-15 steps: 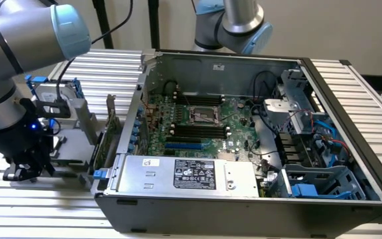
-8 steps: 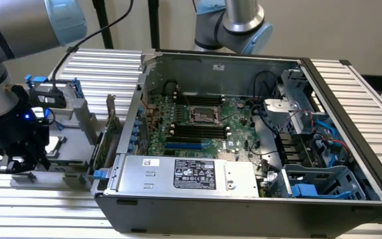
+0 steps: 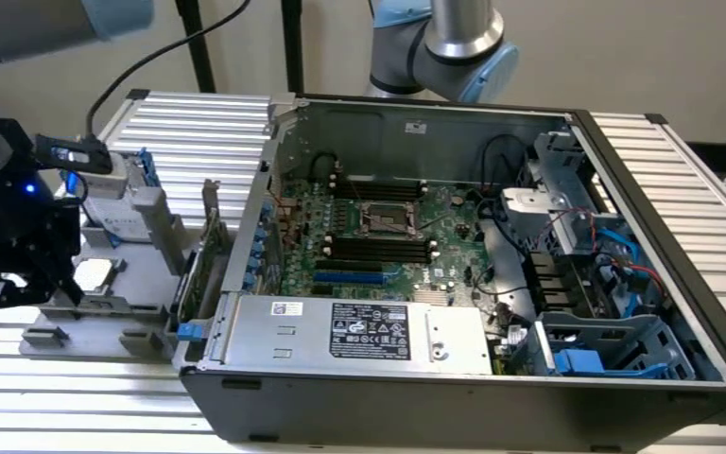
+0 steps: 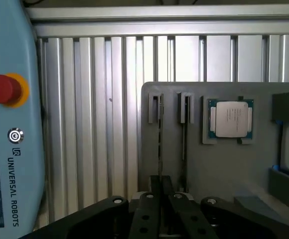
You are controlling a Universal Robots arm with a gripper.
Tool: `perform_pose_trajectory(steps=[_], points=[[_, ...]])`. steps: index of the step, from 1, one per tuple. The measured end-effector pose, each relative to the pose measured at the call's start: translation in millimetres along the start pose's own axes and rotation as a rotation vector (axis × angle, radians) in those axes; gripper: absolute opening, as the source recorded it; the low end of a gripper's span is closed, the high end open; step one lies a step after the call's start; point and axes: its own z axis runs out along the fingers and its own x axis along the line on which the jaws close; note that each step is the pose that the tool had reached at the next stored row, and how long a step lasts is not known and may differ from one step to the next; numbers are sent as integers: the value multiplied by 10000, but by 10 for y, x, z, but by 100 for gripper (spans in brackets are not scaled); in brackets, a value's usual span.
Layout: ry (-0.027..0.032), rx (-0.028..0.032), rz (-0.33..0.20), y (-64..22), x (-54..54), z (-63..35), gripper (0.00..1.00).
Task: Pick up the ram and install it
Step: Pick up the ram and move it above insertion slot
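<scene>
End effector (image 4: 161, 180): fingers drawn in close, with the ram (image 4: 159, 144) between them. It reads as clamped near the strip's middle.

Ram position: held on edge in the fingers, lifted out of its slot just above the grey holder (image 4: 224, 169). Seen edge-on, it is a thin dark line running straight ahead from the fingertips. A second thin edge sits in the neighbouring slot just beside it; cannot tell whether that is another strip. The square processor chip (image 4: 230, 118) lies flat on the holder, further out and off to one side of the fingers. The holder rests on the ribbed aluminium counter (image 4: 94, 124).

In the exterior view the end effector (image 3: 23, 284) hangs low over the holder. The open computer case (image 3: 464, 378) and its black memory slots (image 3: 376, 248) are well apart from it, toward the exterior view's right.

Handling, as a judgement:
- It is light, stiff, very thin and brittle under bending.
- Grip the two flat faces near mid-length, keeping clear of the contact edge.
- With so narrow a hold it could pivot or slip if gripped off-centre.
- Keep it square to the fingers and avoid side load.
</scene>
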Motion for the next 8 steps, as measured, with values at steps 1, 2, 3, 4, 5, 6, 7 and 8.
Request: perform_pose_trajectory(steps=[1, 2, 3, 4, 5, 6, 7, 8], points=[[-1, 1, 1, -11, 0, -46, 13], [0, 0, 1, -23, 0, -92, 13], [0, 0, 0, -40, 1, -137, 13], [0, 0, 0, -59, 0, -182, 13], [-1, 1, 0, -80, 1, -227, 13], [0, 1, 0, -105, 1, -276, 13], [0, 0, 1, -128, 0, -322, 13], [0, 1, 1, -155, 0, -367, 13]])
